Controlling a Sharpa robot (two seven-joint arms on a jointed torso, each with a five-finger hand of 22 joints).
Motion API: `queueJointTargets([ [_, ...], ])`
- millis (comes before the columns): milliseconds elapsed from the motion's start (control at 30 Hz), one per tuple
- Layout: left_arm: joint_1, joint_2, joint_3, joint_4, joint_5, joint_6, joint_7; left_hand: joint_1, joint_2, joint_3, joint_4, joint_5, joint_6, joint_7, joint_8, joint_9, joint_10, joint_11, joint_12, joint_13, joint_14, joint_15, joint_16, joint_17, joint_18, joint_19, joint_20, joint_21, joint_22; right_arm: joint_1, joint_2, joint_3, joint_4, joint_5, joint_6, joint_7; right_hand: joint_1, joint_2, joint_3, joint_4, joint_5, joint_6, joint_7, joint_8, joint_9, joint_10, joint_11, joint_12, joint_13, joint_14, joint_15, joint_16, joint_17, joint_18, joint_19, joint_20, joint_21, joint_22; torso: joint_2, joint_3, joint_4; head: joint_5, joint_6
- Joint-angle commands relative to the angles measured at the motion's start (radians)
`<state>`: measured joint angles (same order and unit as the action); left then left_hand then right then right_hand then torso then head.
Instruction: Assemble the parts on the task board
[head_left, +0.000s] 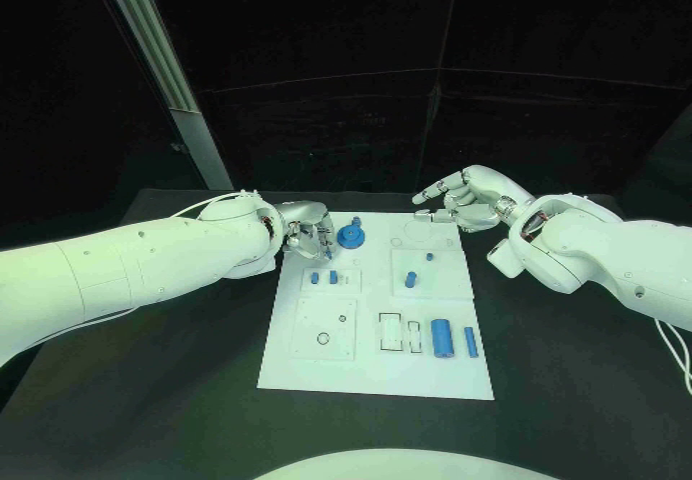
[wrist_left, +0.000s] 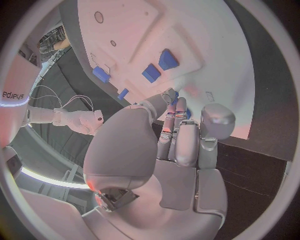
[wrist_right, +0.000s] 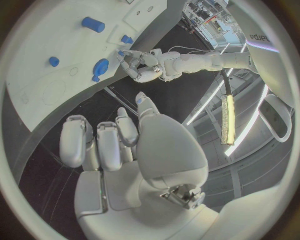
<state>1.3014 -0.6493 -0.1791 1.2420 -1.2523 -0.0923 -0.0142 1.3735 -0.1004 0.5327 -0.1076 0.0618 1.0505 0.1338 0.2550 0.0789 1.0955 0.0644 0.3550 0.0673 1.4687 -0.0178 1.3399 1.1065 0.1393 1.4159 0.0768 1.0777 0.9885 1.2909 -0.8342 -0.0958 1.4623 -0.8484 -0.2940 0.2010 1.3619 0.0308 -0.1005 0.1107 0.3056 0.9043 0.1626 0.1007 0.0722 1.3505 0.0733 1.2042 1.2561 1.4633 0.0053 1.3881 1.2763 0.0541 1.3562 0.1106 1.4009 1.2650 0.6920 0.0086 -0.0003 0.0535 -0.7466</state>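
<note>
The left robot hand (head_left: 306, 238) rests at the far left corner of the white board (head_left: 378, 375), fingers curled; whether it holds a blue piece I cannot tell. Just beside it sits a blue gear (head_left: 353, 237). The right robot hand (head_left: 464, 200) hovers empty, fingers apart. A cylinder (head_left: 443, 338) and pin (head_left: 470, 341) lie loose nearer the robot, so much assembly remains.

"Sharpa" logo, partly legible, on the robot's body (wrist_left: 15, 95) seen in left wrist view; same logo (wrist_right: 259, 37), cut off at frame rim, on the robot's body in right wrist view. No other legible txt.
</note>
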Motion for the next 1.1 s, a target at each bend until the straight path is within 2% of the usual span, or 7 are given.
queueJointTargets([
  [33, 0.0, 0.003, 0.0, 0.002, -0.004, 0.022, -0.008, -0.005, 0.0, 0.004, -0.002, 0.001, 0.005, -0.001, -0.005, 0.0, 0.008, 0.0, -0.003, 0.002, 0.023, -0.003, 0.003, 0.0, -0.02, 0.005, 0.0, 0.003, 0.001, 0.002, 0.0, 0.001, 0.002, -0.001, 0.004, 0.007, -0.002, 0.01, -0.005, 0.0, 0.004, 0.008, 0.0, 0.007, 0.0, -0.006, 0.0, -0.002, -0.001, 0.043, -0.008, -0.004, 0.001, 0.019, -0.007, -0.002, -0.004, 0.0, 0.001, -0.0001, -0.0005, -0.002, -0.001],
  [533, -0.002, 0.012, 0.0, 0.001, -0.004, 0.031, -0.003, -0.012, -0.003, 0.0, -0.002, 0.0, 0.004, -0.002, -0.008, -0.001, 0.006, 0.0, -0.008, 0.001, 0.022, -0.004, 0.002, -0.004, -0.019, 0.003, 0.0, 0.002, 0.001, 0.002, 0.002, 0.001, 0.001, -0.001, 0.006, 0.008, -0.002, 0.01, -0.005, 0.0, 0.004, 0.008, 0.0, 0.007, 0.0, -0.006, 0.0, -0.002, -0.001, 0.043, -0.008, -0.004, 0.001, 0.019, -0.007, -0.002, -0.004, 0.0, 0.0, 0.0, 0.0, -0.003, -0.004],
  [833, -0.002, 0.015, 0.0, -0.003, -0.004, 0.041, -0.01, -0.035, -0.015, -0.009, -0.002, 0.0, -0.026, 0.007, -0.035, -0.011, -0.032, 0.013, -0.038, -0.003, 0.019, 0.005, -0.001, -0.018, -0.02, -0.001, 0.006, -0.002, 0.0, 0.002, 0.002, 0.001, 0.001, -0.001, 0.006, 0.007, -0.002, 0.01, -0.005, 0.0, 0.004, 0.008, 0.0, 0.007, 0.0, -0.006, 0.0, -0.002, -0.001, 0.043, -0.008, -0.004, 0.001, 0.019, -0.007, -0.002, -0.004, 0.0, 0.0, 0.0004, -0.0005, -0.003, -0.004],
  [1100, -0.002, 0.013, -0.001, -0.003, -0.002, 0.045, -0.013, -0.05, -0.036, -0.025, -0.006, 0.0, -0.068, 0.018, -0.065, -0.014, -0.083, 0.027, -0.057, -0.002, 0.014, 0.017, -0.005, -0.034, -0.018, -0.008, 0.016, -0.014, -0.011, 0.002, 0.0, 0.001, 0.0, -0.001, 0.006, 0.006, -0.002, 0.01, -0.005, 0.0, 0.004, 0.008, 0.0, 0.007, 0.0, -0.006, 0.0, -0.002, -0.001, 0.043, -0.008, -0.004, 0.001, 0.019, -0.007, -0.002, -0.004, 0.0, -0.001, -0.0001, 0.0002, -0.004, -0.004],
])
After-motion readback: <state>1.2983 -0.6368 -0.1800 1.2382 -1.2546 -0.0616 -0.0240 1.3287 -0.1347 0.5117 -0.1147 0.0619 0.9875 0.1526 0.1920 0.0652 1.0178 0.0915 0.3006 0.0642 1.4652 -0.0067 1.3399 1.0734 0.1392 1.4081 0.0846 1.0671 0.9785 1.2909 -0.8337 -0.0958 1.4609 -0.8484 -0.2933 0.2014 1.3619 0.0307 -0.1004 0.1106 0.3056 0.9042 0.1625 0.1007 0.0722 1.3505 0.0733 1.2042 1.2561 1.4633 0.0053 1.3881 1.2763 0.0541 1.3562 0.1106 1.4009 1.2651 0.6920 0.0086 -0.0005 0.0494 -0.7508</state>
